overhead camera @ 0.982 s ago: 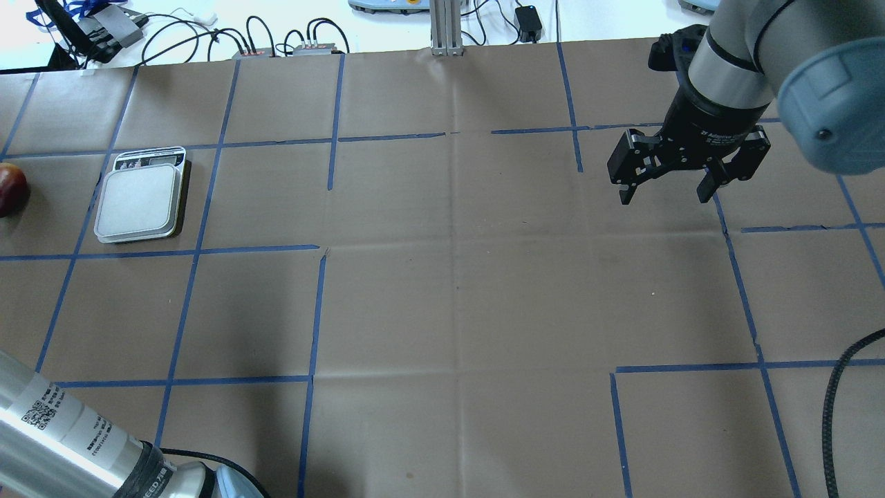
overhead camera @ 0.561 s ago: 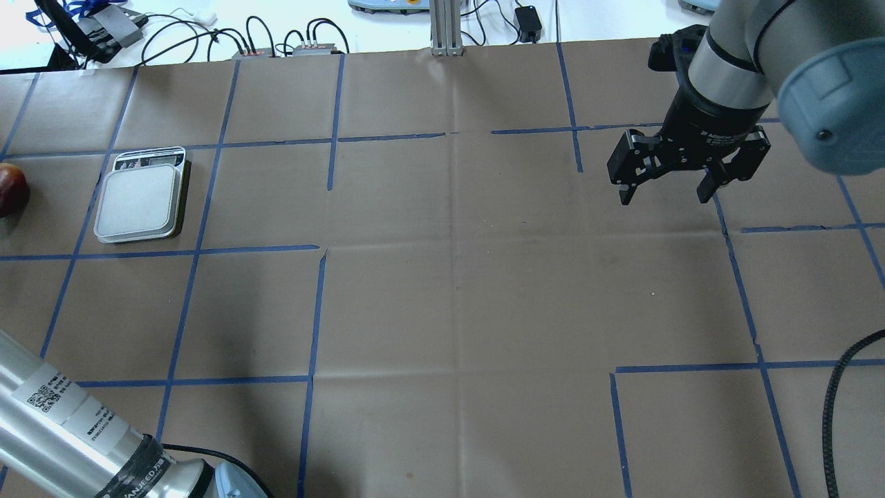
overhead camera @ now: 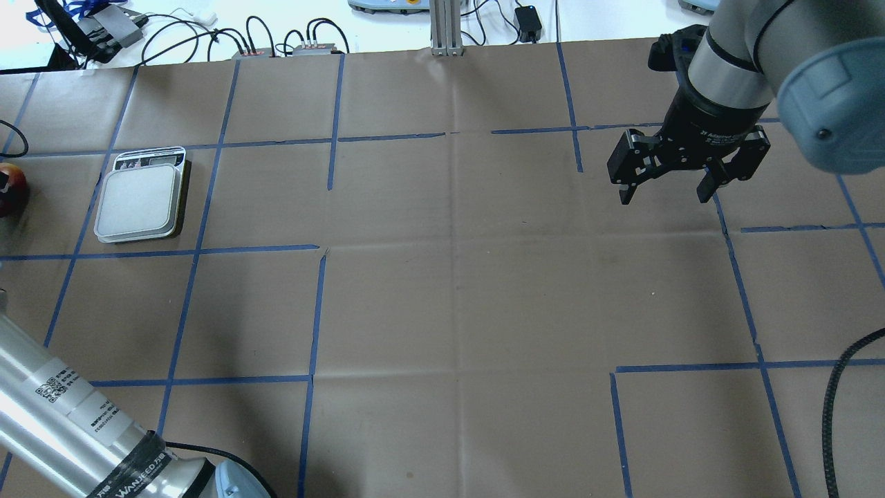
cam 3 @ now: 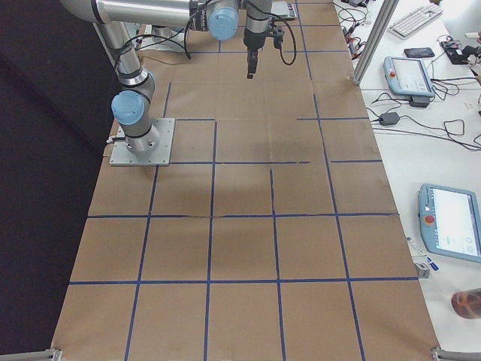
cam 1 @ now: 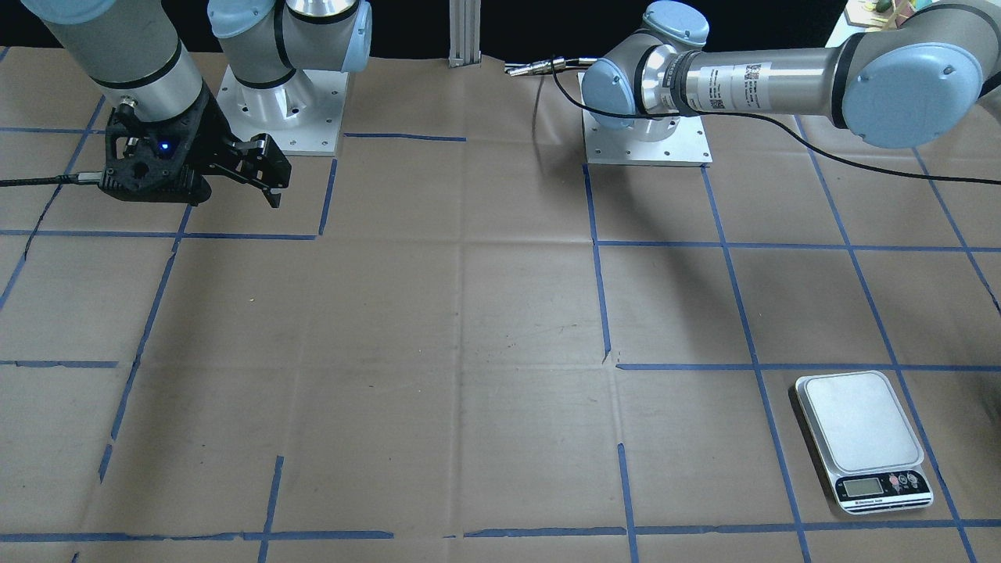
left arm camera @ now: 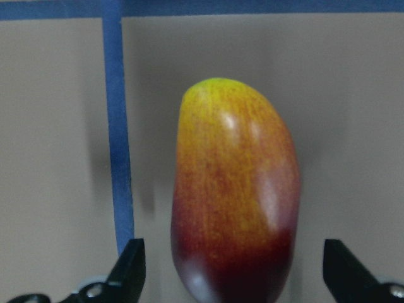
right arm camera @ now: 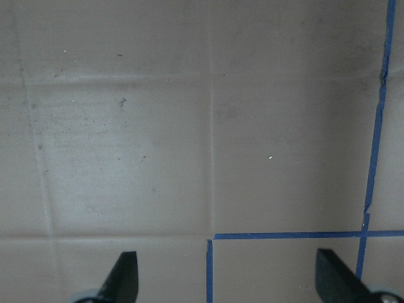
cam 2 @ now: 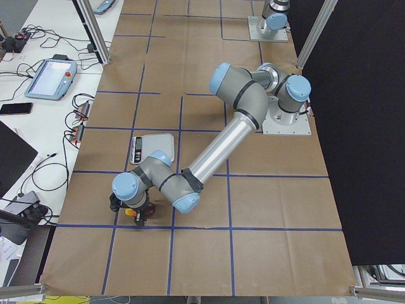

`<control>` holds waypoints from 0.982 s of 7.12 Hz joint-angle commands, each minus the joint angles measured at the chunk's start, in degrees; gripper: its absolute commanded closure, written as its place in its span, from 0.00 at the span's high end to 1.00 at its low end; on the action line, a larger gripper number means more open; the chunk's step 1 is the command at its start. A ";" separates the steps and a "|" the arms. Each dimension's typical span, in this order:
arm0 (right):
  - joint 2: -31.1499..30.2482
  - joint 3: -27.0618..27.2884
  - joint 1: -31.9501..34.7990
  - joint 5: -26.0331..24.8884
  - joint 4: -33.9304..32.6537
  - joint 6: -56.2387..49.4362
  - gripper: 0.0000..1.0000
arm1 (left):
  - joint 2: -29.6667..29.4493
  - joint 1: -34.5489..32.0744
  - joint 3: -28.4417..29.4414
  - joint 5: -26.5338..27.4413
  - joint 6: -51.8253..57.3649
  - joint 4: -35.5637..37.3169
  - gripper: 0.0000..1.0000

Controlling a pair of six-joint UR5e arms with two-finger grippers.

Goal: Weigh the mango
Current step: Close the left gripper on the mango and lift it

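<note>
Since the left arm (overhead camera: pixel 62 408) shifted, its open fingers (left arm camera: pixel 129 265) flank the mango (left arm camera: pixel 233 196).

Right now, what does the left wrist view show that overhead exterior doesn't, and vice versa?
Left wrist only: the whole mango, yellow end away from the camera, lying between the open fingers of the left gripper, with a gap on each side. A blue tape line runs beside it.
Overhead exterior only: the white scale, nothing on its platform, and the right gripper, open above the table.
Both: the mango on the brown paper. Overhead catches only part of it at the left edge.
</note>
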 commanded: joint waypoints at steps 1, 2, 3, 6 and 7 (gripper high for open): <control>0.00 0.00 0.00 0.00 0.00 0.00 1.00 | -1.13 -0.03 0.08 0.13 -0.03 0.08 0.89; 0.00 0.00 0.00 0.00 0.00 0.00 1.00 | -1.04 -0.03 0.17 0.13 -0.12 0.17 0.70; 0.00 0.00 0.00 0.00 0.00 0.00 1.00 | -0.52 -0.03 0.25 0.13 -0.03 0.17 0.59; 0.00 0.00 0.00 0.00 0.00 0.00 1.00 | 4.21 -0.56 -0.27 0.22 -0.38 -1.05 0.59; 0.00 0.00 0.00 0.00 0.00 0.00 1.00 | 6.14 -0.82 -0.88 0.13 -0.64 -3.84 0.58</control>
